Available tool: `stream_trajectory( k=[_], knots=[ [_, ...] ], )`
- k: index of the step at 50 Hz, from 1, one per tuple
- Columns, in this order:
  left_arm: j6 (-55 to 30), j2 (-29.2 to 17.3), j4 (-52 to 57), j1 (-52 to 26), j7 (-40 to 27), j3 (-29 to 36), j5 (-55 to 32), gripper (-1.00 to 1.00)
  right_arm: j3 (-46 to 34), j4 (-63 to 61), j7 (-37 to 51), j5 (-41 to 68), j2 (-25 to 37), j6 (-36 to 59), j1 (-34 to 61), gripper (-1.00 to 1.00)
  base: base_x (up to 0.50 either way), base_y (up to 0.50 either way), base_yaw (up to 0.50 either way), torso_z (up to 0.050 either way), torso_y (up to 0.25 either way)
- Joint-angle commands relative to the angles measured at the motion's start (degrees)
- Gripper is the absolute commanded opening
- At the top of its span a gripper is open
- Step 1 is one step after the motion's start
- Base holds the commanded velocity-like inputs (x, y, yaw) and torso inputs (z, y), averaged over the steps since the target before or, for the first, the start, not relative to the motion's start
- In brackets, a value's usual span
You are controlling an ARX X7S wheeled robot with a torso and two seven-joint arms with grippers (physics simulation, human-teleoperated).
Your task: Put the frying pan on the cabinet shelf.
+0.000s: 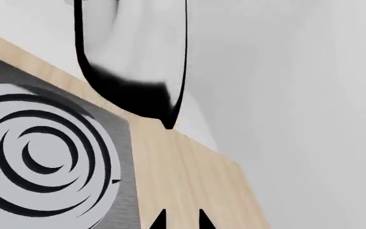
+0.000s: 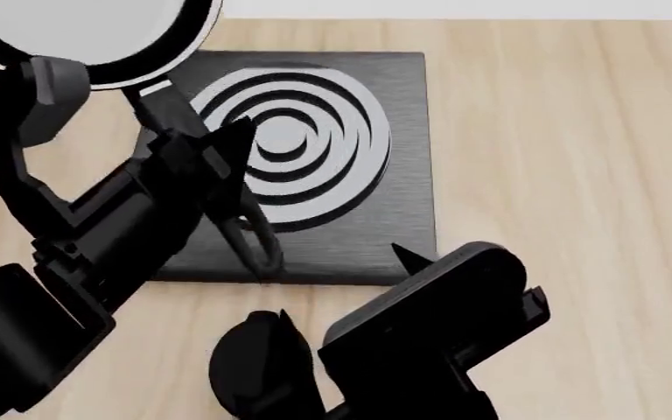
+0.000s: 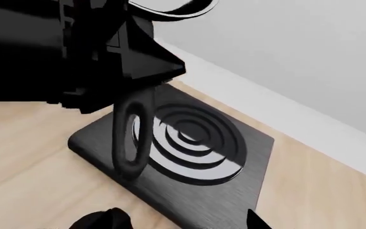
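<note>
1. Pan handling fell to the left gripper (image 2: 213,166), which appeared clamped on the long handle, lifting the frying pan (image 2: 85,35) clear above the burner plate (image 2: 406,236) at far left.
2. Its glossy grey bowl contrasted with the matte ringed plate and pale wood counter (image 2: 570,131).
3. The right gripper (image 2: 412,258) was open; the cabinet shelf was out of view.

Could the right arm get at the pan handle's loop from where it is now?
Probably yes. The loop hangs free above the burner plate, and the right gripper sits just beside it; the left gripper, holding the handle higher up, is also close.
</note>
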Motion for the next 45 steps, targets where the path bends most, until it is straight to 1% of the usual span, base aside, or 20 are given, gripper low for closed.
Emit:
stream_trajectory(
  k=[1, 7, 11, 14, 24, 33, 39, 40, 45],
  knots=[
    [3.84, -0.79, -4.16, -6.03, 1.24, -2.96, 0.54, -1.0, 0.49, 0.04, 0.29, -0.49, 0.31, 0.29, 0.22, 1.0, 0.0, 0.01, -0.01, 0.0, 0.0],
    [4.08, -1.8, -6.73, -8.3, 1.12, -3.52, 0.91, -1.0, 0.75, 0.17, 0.42, -0.27, 0.54, 0.0, 0.08, 1.0, 0.0, 0.0, 0.0, 0.002, -0.003],
    [4.67, -2.14, -8.01, -9.3, -0.05, -5.03, -0.09, -1.0, 0.62, 0.54, 0.5, -0.38, 0.74, -0.71, -0.17, 1.0, 0.0, 0.0, 0.0, 0.0, -0.005],
    [4.81, -2.91, -8.67, -10.32, -0.54, -5.7, -0.2, -1.0, 1.04, 0.14, 0.73, 0.16, 0.42, 0.15, 0.17, 1.0, 0.0, 0.0, 0.0, 0.0, -0.003],
    [5.43, -5.93, -11.25, -13.77, -2.66, -9.47, -2.19, -1.0, 0.88, 0.59, 1.13, 0.1, 0.63, -1.3, -1.14, 1.0, 0.0, 0.0, 0.0, 0.001, -0.003],
    [7.2, -7.38, -13.07, -13.52, -4.76, -15.85, -8.22, -1.0, 1.11, 0.49, 1.44, 0.61, 0.71, -1.27, -1.42, 1.0, 0.0, 0.0, 0.0, 0.0, -0.003],
    [5.34, -9.97, -16.49, -15.8, -4.2, -15.93, -9.2, -1.0, 0.66, 0.89, 1.52, 0.63, 0.84, -1.89, -1.62, 1.0, 0.0, 0.0, 0.0, 0.0, -0.003],
    [4.96, -10.26, -18.0, -16.6, -4.53, -16.64, -10.57, -1.0, 1.22, 1.02, 1.4, 0.94, 0.47, -2.22, -1.91, 1.0, 0.0, 0.01, 0.0, 0.0, 0.0],
    [5.12, -12.02, -20.65, -18.5, -4.88, -18.49, -12.02, -1.0, 0.94, 1.07, 1.7, 1.09, 0.29, -2.27, -1.96, 1.0, 0.0, 0.0, 0.0, 0.002, -0.002]
  ],
)
